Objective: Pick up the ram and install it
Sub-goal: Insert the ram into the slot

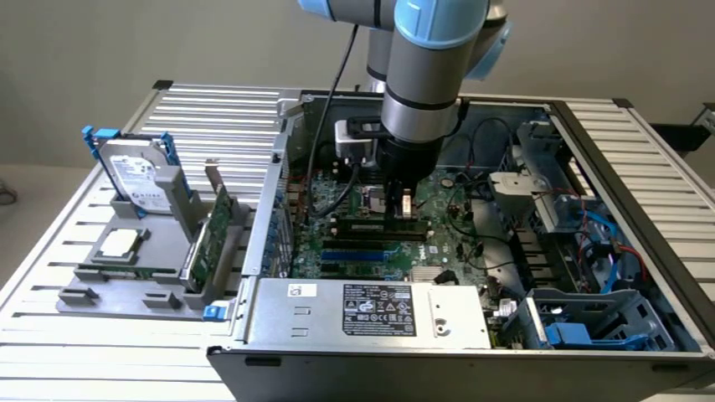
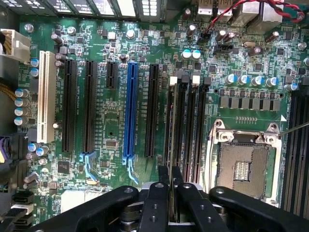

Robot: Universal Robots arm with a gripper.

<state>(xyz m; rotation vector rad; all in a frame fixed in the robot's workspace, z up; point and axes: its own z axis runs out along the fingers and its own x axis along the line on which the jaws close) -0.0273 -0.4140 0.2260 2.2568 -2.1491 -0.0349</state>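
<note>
- Your pincer (image 2: 170, 170) hangs just beside the CPU socket (image 2: 241, 169), inside the open computer case (image 1: 447, 368), pointing straight down at the motherboard (image 2: 111, 48).
- Its two black fingers (image 2: 155, 203) are drawn close together and pinch the ram (image 2: 171, 193), which you see edge-on as a thin strip between them.
- You find the ram held upright above the black memory slots (image 2: 188, 125), the bank that runs alongside the CPU socket, between it and the blue expansion slot (image 2: 130, 111).
- You cannot tell from either view whether the ram's lower edge touches a slot.
- Look at the CPU socket itself: it lies open and bare, with its metal frame around it.
- On the far side of the blue expansion slot from the CPU socket, you see more black slots and one white slot (image 2: 46, 96).
- Near the case's front edge, away from the CPU socket, sits the silver power supply (image 1: 369, 310).
- Well apart from the CPU socket, outside the case toward the exterior view's left, a hard drive with blue rails (image 1: 140, 180) and a green expansion card (image 1: 213, 239) stand upright in a grey holder (image 1: 123, 276) on the slatted table (image 1: 213, 109).
</note>
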